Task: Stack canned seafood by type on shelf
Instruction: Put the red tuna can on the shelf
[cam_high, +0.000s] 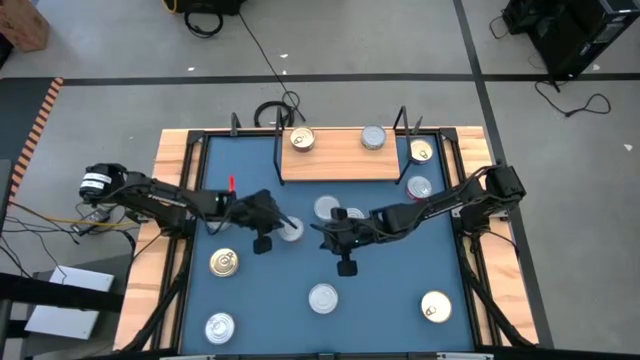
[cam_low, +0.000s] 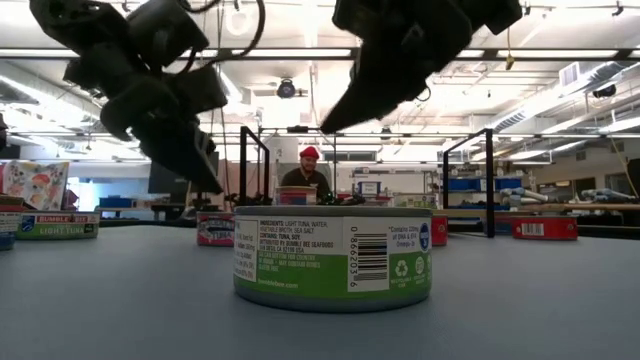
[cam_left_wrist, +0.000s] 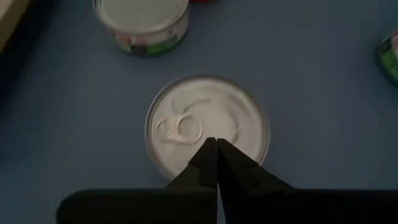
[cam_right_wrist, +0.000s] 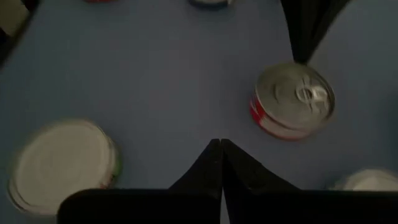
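Tins are lying scattered over the blue bench (cam_high: 250, 300), and only two are sitting on the shelf (cam_high: 338, 158): a gold-lidded tin (cam_high: 301, 140) at its left end and a silver-lidded tin (cam_high: 373, 137) toward its right. Another gold tin (cam_high: 421, 151) and a red-sided tin (cam_high: 419, 187) are resting on the bench just beside the shelf's right end.

The overhead camera is taking in the whole spread. The table-level camera is showing what it cannot: the green-and-white label and barcode on the side of the nearest tin (cam_low: 333, 256), with a person in a red cap seated in the room behind.

The left gripper (cam_left_wrist: 216, 150) is hovering over a pull-tab tin (cam_left_wrist: 208, 127) near the bench's middle, its jaws pressed together and holding nothing.

The right gripper (cam_right_wrist: 220, 149) is hanging over bare blue surface between a plain-lidded tin (cam_right_wrist: 61, 163) and a second red-sided tin (cam_right_wrist: 292, 99), its jaws likewise together and empty.
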